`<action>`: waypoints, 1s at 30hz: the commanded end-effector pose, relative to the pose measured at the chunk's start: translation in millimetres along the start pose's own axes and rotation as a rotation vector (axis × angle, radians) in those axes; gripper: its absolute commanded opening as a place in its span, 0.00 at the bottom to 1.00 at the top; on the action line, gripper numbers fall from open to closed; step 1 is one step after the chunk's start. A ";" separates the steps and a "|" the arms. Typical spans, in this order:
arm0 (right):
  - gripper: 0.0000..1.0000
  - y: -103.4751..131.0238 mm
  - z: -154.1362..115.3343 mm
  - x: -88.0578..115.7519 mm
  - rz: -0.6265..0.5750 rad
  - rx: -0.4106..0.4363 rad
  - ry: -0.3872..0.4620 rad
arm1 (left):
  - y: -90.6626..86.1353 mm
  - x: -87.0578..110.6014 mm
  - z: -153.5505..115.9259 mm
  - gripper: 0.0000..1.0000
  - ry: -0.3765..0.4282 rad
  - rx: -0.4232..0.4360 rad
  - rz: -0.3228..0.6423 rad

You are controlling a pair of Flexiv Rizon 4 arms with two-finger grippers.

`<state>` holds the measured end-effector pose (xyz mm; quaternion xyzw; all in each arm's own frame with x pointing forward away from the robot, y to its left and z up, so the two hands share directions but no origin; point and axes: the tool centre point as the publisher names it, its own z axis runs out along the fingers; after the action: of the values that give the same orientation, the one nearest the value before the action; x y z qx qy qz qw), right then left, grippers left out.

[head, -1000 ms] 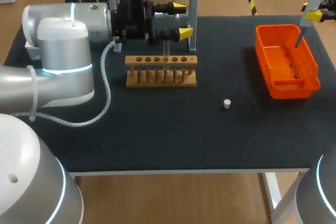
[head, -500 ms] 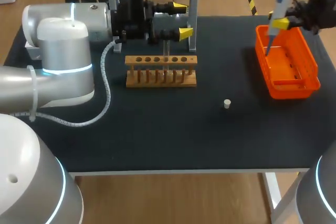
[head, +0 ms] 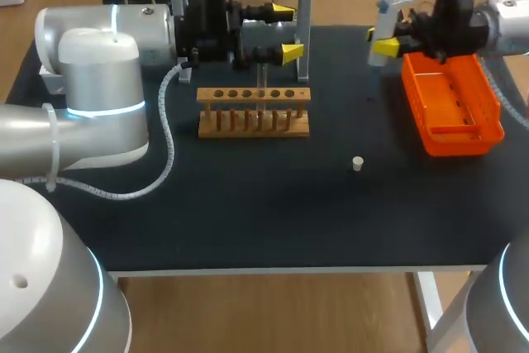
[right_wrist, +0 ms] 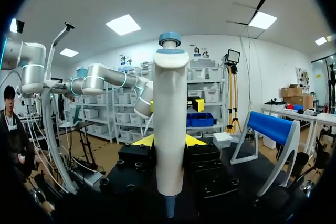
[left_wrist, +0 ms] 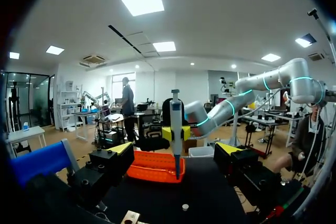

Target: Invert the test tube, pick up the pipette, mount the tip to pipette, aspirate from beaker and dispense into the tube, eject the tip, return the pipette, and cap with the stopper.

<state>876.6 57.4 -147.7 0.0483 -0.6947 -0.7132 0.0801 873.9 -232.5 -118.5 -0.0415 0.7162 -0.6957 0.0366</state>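
Now the right gripper (head: 382,43) holds the pipette (head: 388,10) in closed fingers beside the orange basket (head: 463,142); the left gripper (head: 285,33) has open fingers near the wooden rack (head: 254,94)

Pipette (head: 385,29): white body, blue top, near upright, held above desk (head: 248,204) beside orange tray (head: 453,140). Stopper (head: 357,163): small, white, lying alone on desk, well apart from wooden rack (head: 254,121).
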 end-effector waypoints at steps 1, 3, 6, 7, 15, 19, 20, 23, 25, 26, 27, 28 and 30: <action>0.00 1.1 24.7 2.4 -0.001 -0.002 -0.014 | -0.7 0.5 -0.2 1.00 -0.001 -0.002 -0.001; 0.00 0.8 33.2 3.2 -0.001 -0.006 -0.009 | -0.7 0.5 -0.2 1.00 -0.001 -0.002 -0.001; 0.00 -0.4 46.6 4.0 0.002 -0.006 0.001 | -0.7 0.5 -0.2 1.00 -0.001 -0.002 -0.001; 0.00 -0.6 50.7 4.2 -0.001 0.001 0.003 | -0.7 0.5 -0.2 1.00 -0.001 -0.002 -0.001; 0.00 -4.6 80.5 0.7 -0.002 0.015 0.017 | -0.7 0.5 -0.2 1.00 -0.001 -0.002 -0.001; 0.00 -7.3 91.5 -2.5 -0.003 0.029 0.017 | -0.7 0.5 -0.2 1.00 -0.001 -0.002 -0.001; 0.00 -8.3 93.8 -3.4 -0.004 0.032 0.015 | -0.7 0.5 -0.2 1.00 -0.001 -0.002 -0.001; 0.00 -10.8 100.7 -5.3 -0.003 0.036 0.018 | -0.7 0.5 -0.2 1.00 -0.001 -0.002 -0.001; 0.00 -11.7 105.5 -6.4 -0.014 0.042 0.025 | -0.7 0.5 -0.2 1.00 -0.001 -0.002 -0.001; 0.00 -12.0 107.2 -7.4 -0.017 0.044 0.023 | -0.7 0.5 -0.2 1.00 -0.001 -0.002 -0.001; 0.00 -12.4 108.7 -8.7 -0.017 0.043 0.021 | -0.7 0.5 -0.2 1.00 -0.001 -0.002 -0.001; 0.00 -12.8 110.5 -9.8 -0.016 0.041 0.019 | -0.7 0.5 -0.2 1.00 -0.001 -0.002 -0.001; 0.00 -12.7 114.5 -10.9 -0.018 0.040 0.017 | -0.7 0.5 -0.2 1.00 -0.001 -0.002 -0.001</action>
<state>864.6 165.0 -156.5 0.0620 -0.7082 -0.6988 0.0793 873.9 -232.5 -118.5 -0.0415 0.7161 -0.6958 0.0367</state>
